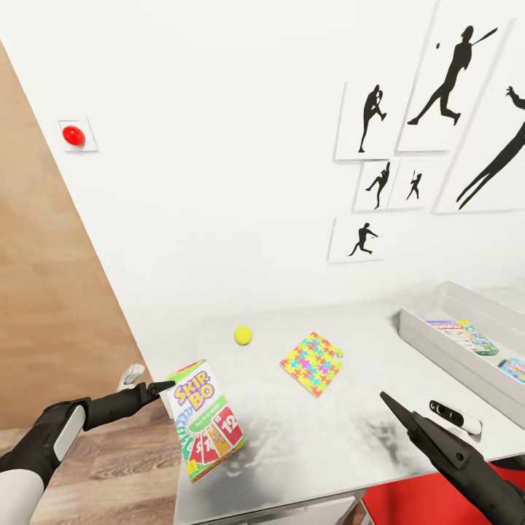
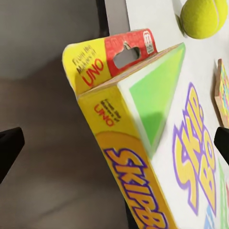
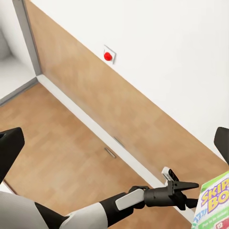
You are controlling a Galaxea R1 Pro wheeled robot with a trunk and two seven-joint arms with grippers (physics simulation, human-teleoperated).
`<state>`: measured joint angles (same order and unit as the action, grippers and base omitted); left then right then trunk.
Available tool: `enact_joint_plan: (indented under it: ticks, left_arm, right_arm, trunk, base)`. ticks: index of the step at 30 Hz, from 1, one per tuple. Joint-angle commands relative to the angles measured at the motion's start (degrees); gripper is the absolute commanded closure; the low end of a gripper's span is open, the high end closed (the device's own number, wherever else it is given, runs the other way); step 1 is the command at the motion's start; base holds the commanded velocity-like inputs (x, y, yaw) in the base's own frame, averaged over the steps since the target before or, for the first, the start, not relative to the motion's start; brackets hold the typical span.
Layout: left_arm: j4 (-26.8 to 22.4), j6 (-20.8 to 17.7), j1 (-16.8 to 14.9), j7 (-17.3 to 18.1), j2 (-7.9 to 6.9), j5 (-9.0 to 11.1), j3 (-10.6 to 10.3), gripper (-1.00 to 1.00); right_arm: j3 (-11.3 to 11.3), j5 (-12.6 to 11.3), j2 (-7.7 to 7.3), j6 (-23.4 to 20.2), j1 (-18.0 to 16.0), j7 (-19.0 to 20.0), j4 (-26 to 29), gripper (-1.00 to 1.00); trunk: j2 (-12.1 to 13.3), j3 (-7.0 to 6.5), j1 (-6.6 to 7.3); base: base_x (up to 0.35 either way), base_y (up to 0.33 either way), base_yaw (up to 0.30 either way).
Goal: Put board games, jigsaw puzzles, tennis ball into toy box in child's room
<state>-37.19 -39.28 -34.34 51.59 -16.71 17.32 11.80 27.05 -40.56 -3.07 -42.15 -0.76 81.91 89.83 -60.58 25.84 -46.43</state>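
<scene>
White wall [image 1: 219,146] filled most of the head view, plain & evenly lit. A red round button on a white square plate [image 1: 77,135] sat on it near the wooden door [image 1: 36,255], which ran along the left side, light brown w/ faint grain. Black silhouette pictures [image 1: 408,138] hung in a loose cluster on the wall at upper right, white backgrounds, diff sizes. Wood-plank floor [image 1: 109,474] showed at lower left, warm brown. Right wrist view: same door [image 3: 95,109], a white strip [image 3: 100,138] along its edge, & a second light wood door panel beyond. A red surface [image 1: 408,503] showed low at right, beneath the desk edge.
</scene>
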Motion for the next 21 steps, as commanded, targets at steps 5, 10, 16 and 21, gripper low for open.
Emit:
enact_joint_plan:
  ticks: [5,10,16,21]
  left_arm:
    - [0.01,-0.35,-0.08,0.15,-0.04,0.17,0.06,-1.0]
    - [0.01,-0.35,-0.05,0.87,-0.07,0.17,0.06,-1.0]
    - [0.01,-0.35,-0.04,1.6,-0.11,0.17,0.18,-1.0]
    - [0.01,-0.35,-0.04,1.72,-0.21,0.17,0.35,-1.0]
  right_arm:
    - [0.02,-0.14,-0.01,-0.57,-0.03,0.09,0.01,-1.0]
    - [0.02,-0.14,-0.01,-0.57,-0.03,0.09,0.03,-1.0]
    - [0.02,-0.14,-0.01,-0.57,-0.03,0.09,0.01,-1.0]
    - [0.02,-0.14,-0.01,-0.55,-0.03,0.09,0.03,-1.0]
  trunk:
    - [-0.04,0.06,0.0]
    - [-0.04,0.06,0.0]
    - [-0.04,0.06,0.0]
    - [-0.04,0.06,0.0]
  base:
    - [0.0,-0.101,0.0]
    - [0.0,-0.066,0.0]
    - [0.0,-0.01,0.0]
    - [0.0,-0.002,0.0]
